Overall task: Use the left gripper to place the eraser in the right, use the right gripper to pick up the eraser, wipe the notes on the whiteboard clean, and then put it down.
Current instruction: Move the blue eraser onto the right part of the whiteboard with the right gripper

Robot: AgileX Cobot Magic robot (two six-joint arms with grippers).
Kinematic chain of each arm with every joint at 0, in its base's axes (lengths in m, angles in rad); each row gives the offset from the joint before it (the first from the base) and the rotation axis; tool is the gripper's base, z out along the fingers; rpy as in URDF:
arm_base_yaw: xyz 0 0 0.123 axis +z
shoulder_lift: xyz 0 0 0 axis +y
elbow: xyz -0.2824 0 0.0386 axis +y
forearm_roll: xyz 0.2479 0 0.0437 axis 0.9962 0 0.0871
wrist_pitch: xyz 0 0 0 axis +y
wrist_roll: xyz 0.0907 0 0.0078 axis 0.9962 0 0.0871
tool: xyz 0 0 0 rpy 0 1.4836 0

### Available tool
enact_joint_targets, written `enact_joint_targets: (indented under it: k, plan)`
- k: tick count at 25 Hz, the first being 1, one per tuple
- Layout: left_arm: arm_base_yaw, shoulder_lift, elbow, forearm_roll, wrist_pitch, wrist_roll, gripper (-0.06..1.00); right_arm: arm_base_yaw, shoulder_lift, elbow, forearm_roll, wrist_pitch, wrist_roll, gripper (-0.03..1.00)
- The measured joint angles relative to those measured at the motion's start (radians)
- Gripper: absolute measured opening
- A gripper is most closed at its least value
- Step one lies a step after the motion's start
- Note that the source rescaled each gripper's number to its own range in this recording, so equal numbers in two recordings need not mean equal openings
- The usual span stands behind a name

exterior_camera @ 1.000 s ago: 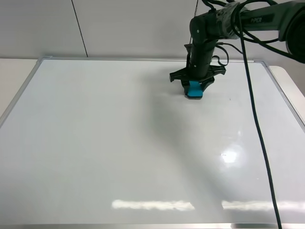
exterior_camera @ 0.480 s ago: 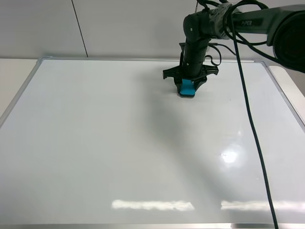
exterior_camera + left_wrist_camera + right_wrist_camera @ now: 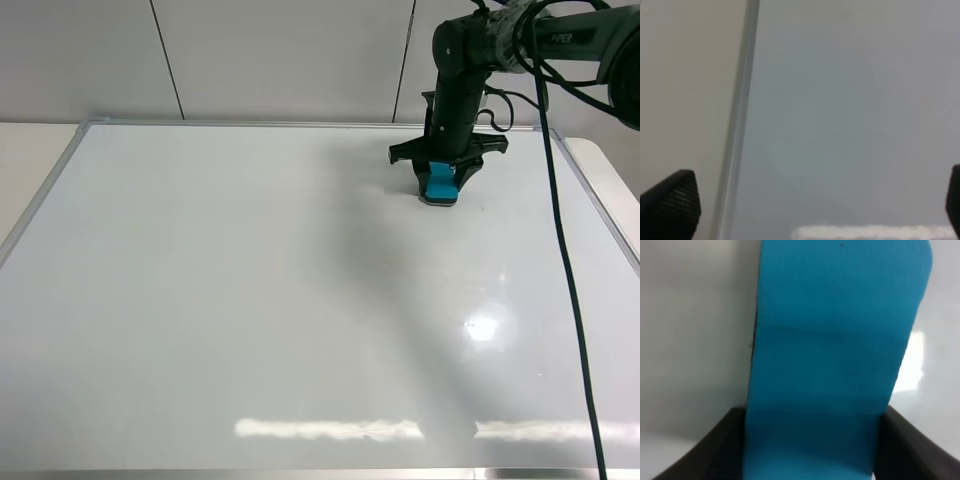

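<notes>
two fingers (image 3: 715,450) clamp eraser (image 3: 439,183) between them | pressed on whiteboard (image 3: 250,300) | left fingers (image 3: 670,207) apart

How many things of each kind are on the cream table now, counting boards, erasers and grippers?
Large glossy white whiteboard with silver metal frame: 1
Small teal-blue eraser block: 1
Black two-fingered grippers: 2, the right gripper and the left gripper
Total: 4
</notes>
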Motion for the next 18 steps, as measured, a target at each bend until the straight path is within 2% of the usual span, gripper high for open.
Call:
enact_joint_targets:
  k: [4,13,18]
  plan:
    - [0.000,0.000,0.000,0.000,0.000,0.000,1.00,-0.002,-0.059,0.104,-0.033,-0.019,-0.008,0.00]
    - [0.000,0.000,0.000,0.000,0.000,0.000,1.00,-0.011,-0.302,0.585,-0.056,-0.268,0.012,0.00]
    - [0.000,0.000,0.000,0.000,0.000,0.000,1.00,-0.053,-0.463,0.829,-0.065,-0.361,0.004,0.00]
